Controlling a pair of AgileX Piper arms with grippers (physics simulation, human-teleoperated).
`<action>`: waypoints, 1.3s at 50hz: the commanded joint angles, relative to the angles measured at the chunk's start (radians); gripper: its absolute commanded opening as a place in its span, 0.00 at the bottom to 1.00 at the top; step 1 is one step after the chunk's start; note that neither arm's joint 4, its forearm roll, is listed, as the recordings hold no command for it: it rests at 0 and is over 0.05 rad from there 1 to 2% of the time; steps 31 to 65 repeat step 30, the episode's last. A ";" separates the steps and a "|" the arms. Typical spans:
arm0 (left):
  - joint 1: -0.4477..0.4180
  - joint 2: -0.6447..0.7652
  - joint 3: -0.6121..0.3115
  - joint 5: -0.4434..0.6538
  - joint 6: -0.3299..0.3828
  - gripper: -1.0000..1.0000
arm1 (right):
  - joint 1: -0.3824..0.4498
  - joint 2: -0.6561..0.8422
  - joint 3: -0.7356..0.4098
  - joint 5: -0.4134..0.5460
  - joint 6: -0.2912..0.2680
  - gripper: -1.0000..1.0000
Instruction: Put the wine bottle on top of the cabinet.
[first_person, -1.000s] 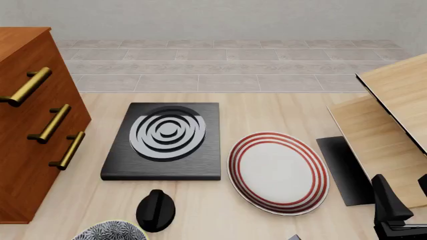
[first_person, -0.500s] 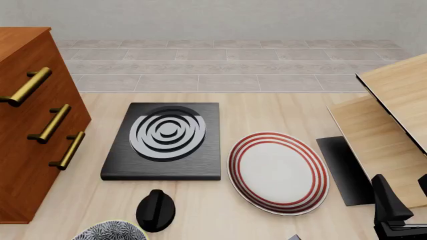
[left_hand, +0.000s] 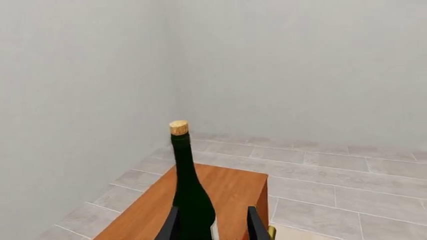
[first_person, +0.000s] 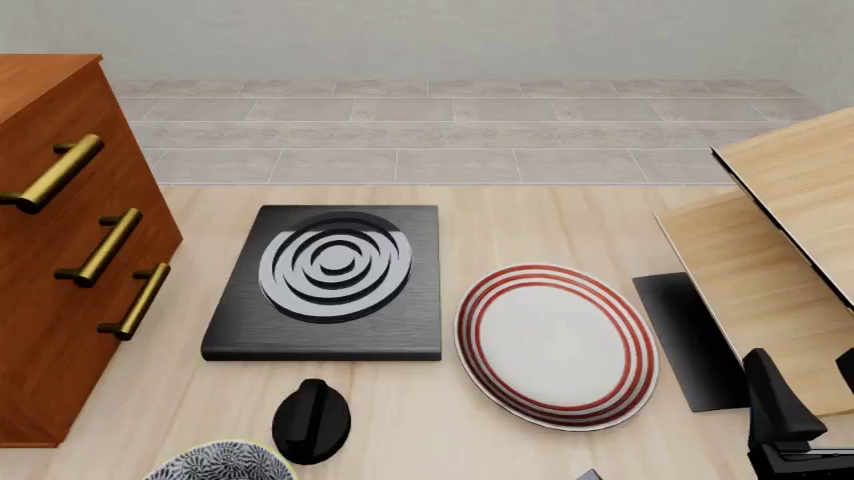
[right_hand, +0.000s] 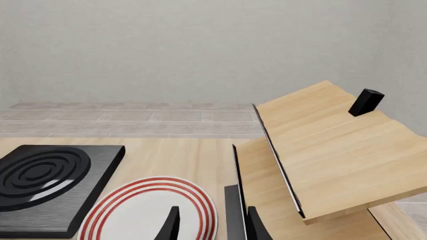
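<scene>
The wine bottle (left_hand: 192, 197), dark green with a tan cork, stands upright between the fingers of my left gripper (left_hand: 212, 225) in the left wrist view. The jaws stand apart, with a gap between the bottle and one finger (left_hand: 257, 224). The reddish-brown cabinet's top (left_hand: 230, 187) lies right behind the bottle; the bottle's base is below the picture edge. In the front view the cabinet (first_person: 60, 250) stands at the left, and the bottle and left gripper are out of view. My right gripper (first_person: 807, 385) is open and empty at the bottom right.
A black slab with silver rings (first_person: 330, 280) lies at the middle, with a red-rimmed plate (first_person: 555, 343) to its right. A black knob (first_person: 311, 420) and a patterned bowl (first_person: 220, 462) sit near the front. Pale wood furniture (first_person: 787, 220) and a dark mat (first_person: 687, 335) are at the right.
</scene>
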 joint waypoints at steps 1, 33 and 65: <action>-0.029 -0.078 -0.011 0.064 -0.023 1.00 | 0.000 0.000 0.000 0.000 0.000 1.00; -0.219 -0.424 0.000 0.364 -0.103 1.00 | 0.000 0.000 0.000 0.000 0.000 1.00; -0.219 -0.424 0.000 0.364 -0.103 1.00 | 0.000 0.000 0.000 0.000 0.000 1.00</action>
